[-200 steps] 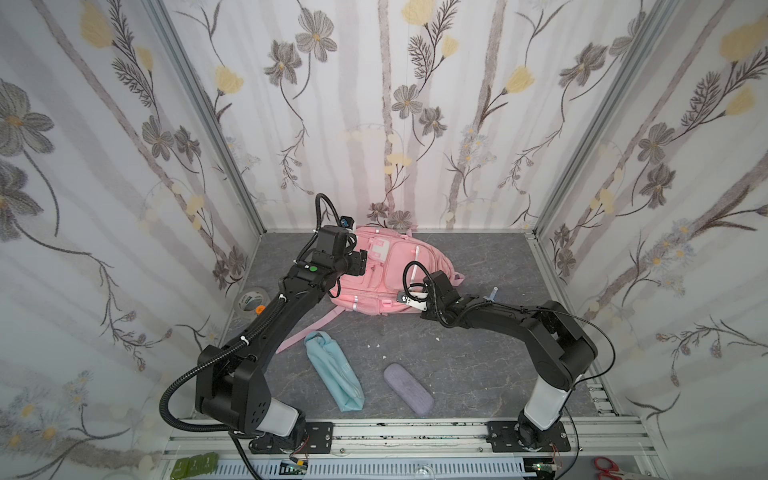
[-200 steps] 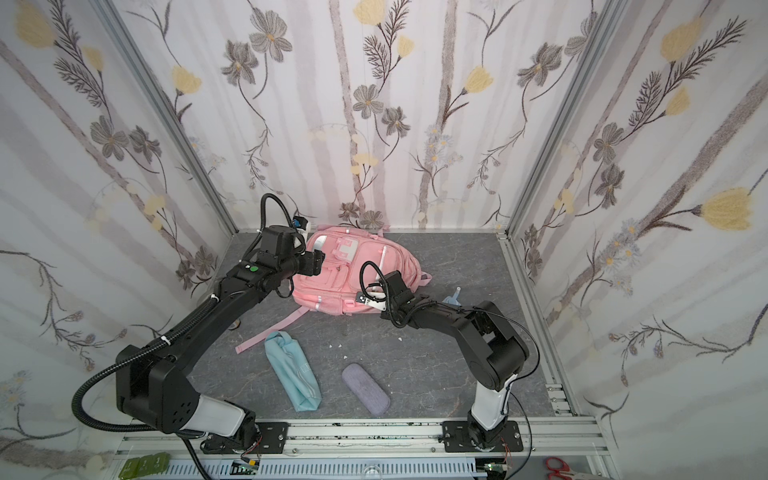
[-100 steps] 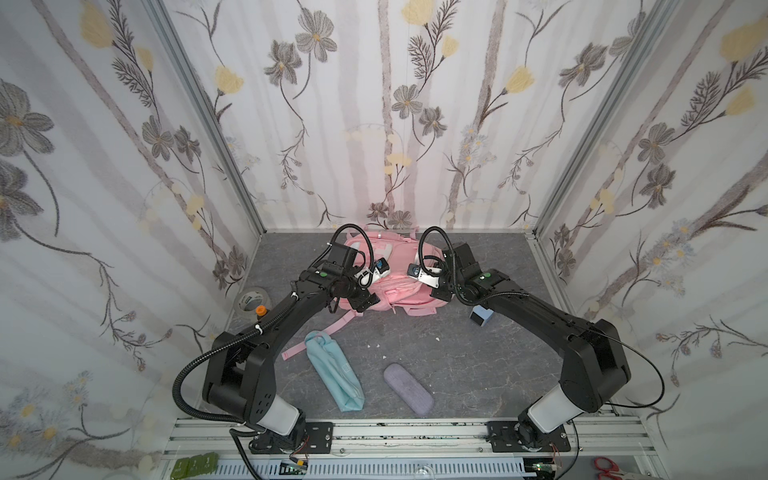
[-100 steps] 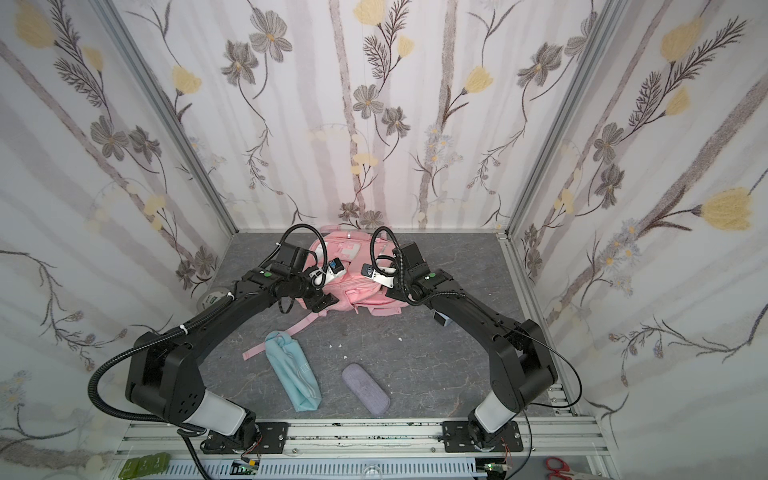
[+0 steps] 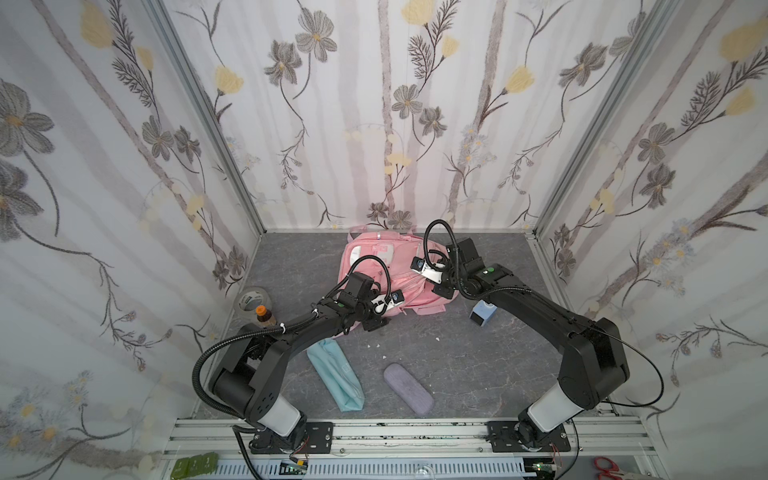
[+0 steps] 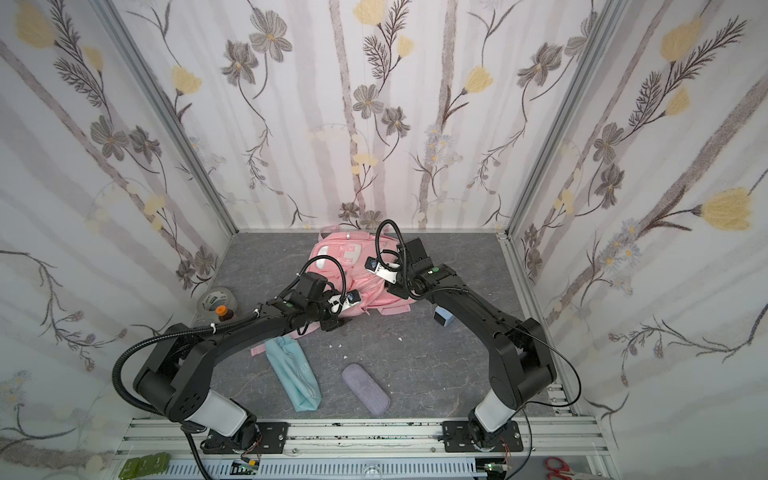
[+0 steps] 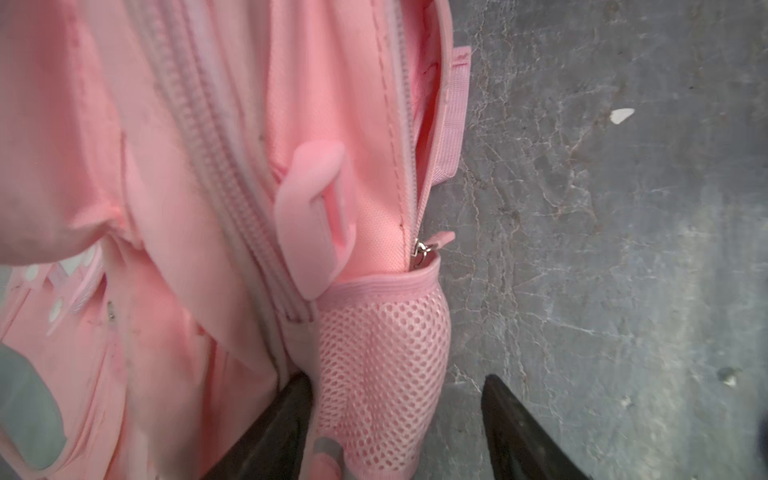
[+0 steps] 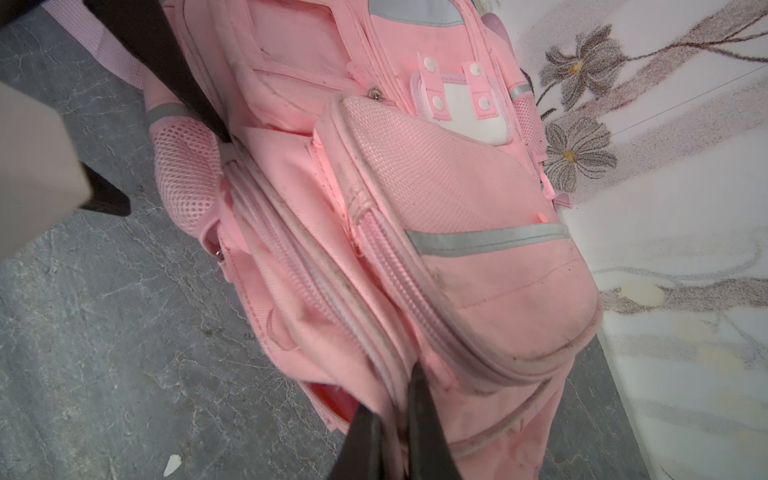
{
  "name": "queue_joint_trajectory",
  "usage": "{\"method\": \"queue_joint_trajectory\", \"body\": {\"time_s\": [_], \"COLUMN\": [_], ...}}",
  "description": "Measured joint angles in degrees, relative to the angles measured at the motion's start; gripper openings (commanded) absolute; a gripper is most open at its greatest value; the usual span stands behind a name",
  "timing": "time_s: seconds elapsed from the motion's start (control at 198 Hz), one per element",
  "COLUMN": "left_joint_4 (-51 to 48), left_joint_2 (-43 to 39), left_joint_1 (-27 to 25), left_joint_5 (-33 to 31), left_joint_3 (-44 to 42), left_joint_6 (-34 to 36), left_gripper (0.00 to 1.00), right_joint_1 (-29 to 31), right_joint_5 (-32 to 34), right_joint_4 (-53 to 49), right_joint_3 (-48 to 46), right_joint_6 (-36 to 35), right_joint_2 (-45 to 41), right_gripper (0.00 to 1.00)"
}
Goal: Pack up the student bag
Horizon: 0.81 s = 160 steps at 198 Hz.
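Your right gripper (image 8: 394, 436) is pinching a fold of the student bag (image 8: 436, 257), jaws closed on the fabric. Your left gripper (image 7: 399, 428) is standing spread, straddling the bag's mesh side pocket (image 7: 382, 353). The bag is lying at the back of the grey floor (image 5: 478, 361), against the rear wall, with a teal pouch (image 5: 334, 374) lying nearer the front.

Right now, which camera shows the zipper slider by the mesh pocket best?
Left wrist: the zipper slider is close and sharp at the mesh pocket rim. Right wrist shows it small; both top views cannot resolve it.
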Motion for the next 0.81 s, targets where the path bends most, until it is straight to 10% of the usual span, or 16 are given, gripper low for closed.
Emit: {"method": "queue_joint_trajectory", "body": {"time_s": [0.319,0.642,0.809], "left_joint_4": [23.5,36.7,35.5], "left_joint_2": [7.9,12.9,12.2], "left_joint_1": [-4.8,-4.7,-4.5], "left_joint_5": [-15.0,-23.4,-23.4], "left_joint_3": [-5.9,-5.4,-4.6], "left_joint_6": [4.5,7.7,8.0], "left_gripper": [0.69,0.0,0.0], "right_joint_1": [-2.1,-4.2,-5.1], "right_joint_5": [-4.7,-8.7,-9.4], "right_joint_4": [0.1,0.4,0.5], "right_joint_3": [-0.9,-1.0,-0.6], "right_joint_6": [5.7,8.3,9.5], "right_joint_2": [-0.8,-1.0,-1.0], "right_gripper": [0.0,0.0,0.0]}}
